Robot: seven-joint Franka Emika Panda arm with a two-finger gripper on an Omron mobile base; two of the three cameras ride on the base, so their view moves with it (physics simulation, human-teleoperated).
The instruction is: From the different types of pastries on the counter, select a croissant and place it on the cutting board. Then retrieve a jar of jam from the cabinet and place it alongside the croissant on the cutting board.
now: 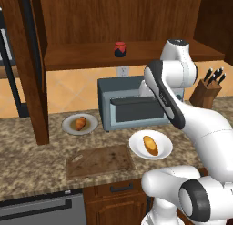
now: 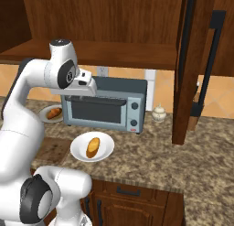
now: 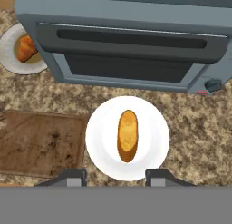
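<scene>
Fingertips of the gripper [image 3: 116,177] sit apart, empty, above the long oval pastry [image 3: 128,135], the wrong one. Left to right: croissant [image 3: 26,48] on its plate [image 3: 9,60] toward the counter's back edge, board [image 3: 41,143] at the front edge. Shift left, centre over the croissant, descend, pinch across its width. Jam jar [image 1: 120,49] waits on the cabinet shelf.

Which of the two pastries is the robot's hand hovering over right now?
The longer golden oval pastry on the plate in front of the toaster oven; it lies just beyond the gripper. The stubby orange-brown croissant sits off aside.
</scene>
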